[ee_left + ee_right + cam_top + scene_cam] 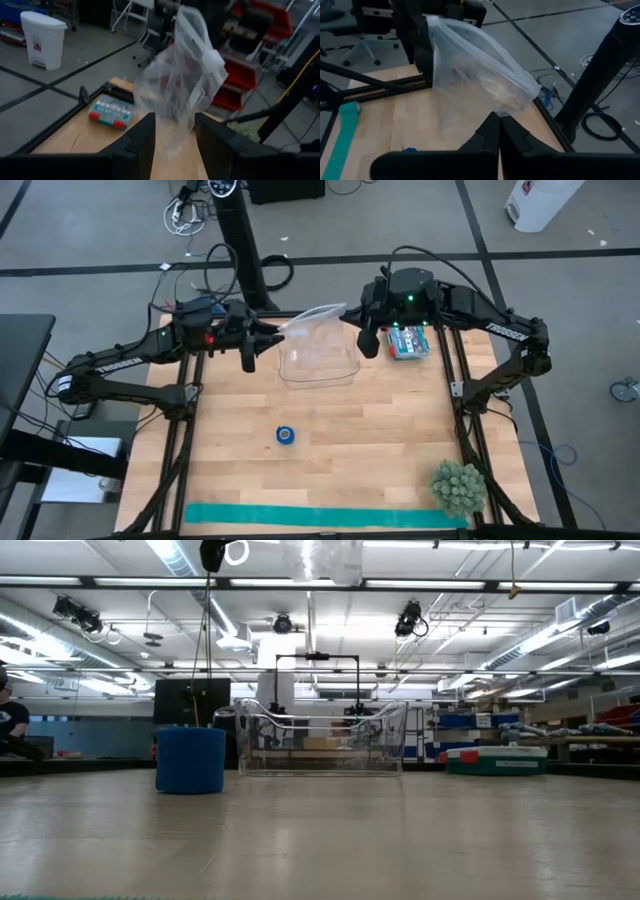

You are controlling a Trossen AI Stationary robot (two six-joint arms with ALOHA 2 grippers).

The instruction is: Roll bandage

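Left gripper (250,348) just left of clear plastic bag (318,345), fingers spread, bag film between them but not pinched. Right gripper (366,340) at bag's right edge, pressed together on its corner. Bandage (286,435) well in front of bag, on bare table (380,440), already a small blue roll standing on end, axis upright. Probably light, soft, squashy; best taken across its round sides, gently. Teal strip (325,516) farther still from bag.

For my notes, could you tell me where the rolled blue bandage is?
In the high view, the bandage stands mid-table, between the clear plastic bag and the teal strip.
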